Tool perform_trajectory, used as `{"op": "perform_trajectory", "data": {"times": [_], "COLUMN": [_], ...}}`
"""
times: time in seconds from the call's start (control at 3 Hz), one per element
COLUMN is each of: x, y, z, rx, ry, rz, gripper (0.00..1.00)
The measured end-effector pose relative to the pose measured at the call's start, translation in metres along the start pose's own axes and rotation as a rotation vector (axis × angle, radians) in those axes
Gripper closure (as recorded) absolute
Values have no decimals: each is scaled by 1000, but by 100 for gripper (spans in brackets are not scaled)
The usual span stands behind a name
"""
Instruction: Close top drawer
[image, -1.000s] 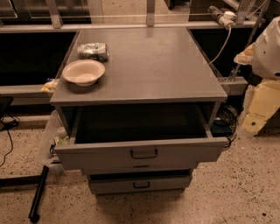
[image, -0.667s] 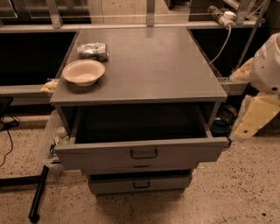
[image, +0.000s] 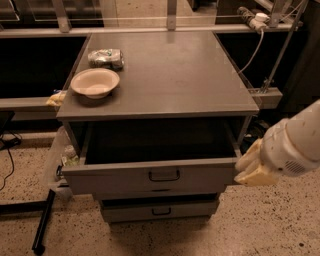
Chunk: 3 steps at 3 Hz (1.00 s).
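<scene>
1. The gripper, a cream-coloured piece at the end of a thick white arm, hangs at the lower right of the frame, just beside the right end of the drawer front. It is partly open and closing; whether it touches the metal cannot be told.
2. The top drawer stands pulled well out from the cabinet, in the lower middle of the frame. Its inside is dark, and its flat grey front faces the camera.
3. A small dark bar handle sits at the centre of that front, well apart from the gripper.
4. A second drawer shows directly below, pushed further in, with a like handle.
5. The grey cabinet top fills the middle of the frame above the open drawer.
6. A pale bowl rests upright on the top near its left edge.
7. A crumpled packet lies just behind the bowl, toward the upper left.
8. A clear plastic bag hangs against the cabinet's left side, beside the drawer's left end.
9. A dark pole slants across the speckled floor at lower left.
10. A white power strip lies on a rail at upper right, with a cable running down from it.
</scene>
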<state>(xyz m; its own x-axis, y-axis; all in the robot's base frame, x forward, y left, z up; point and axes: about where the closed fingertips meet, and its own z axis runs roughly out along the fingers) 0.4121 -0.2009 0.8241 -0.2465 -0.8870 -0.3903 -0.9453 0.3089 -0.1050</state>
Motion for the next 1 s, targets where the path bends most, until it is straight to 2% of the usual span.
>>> {"op": "perform_trajectory", "data": {"times": [0.33, 0.67, 1.0], "x": [19, 34, 34], "y": [16, 26, 26], "z": [62, 125, 125], "rx": [-67, -131, -131], "ry": [-94, -183, -183], "rz": [29, 74, 74], "gripper": [89, 100, 100]}}
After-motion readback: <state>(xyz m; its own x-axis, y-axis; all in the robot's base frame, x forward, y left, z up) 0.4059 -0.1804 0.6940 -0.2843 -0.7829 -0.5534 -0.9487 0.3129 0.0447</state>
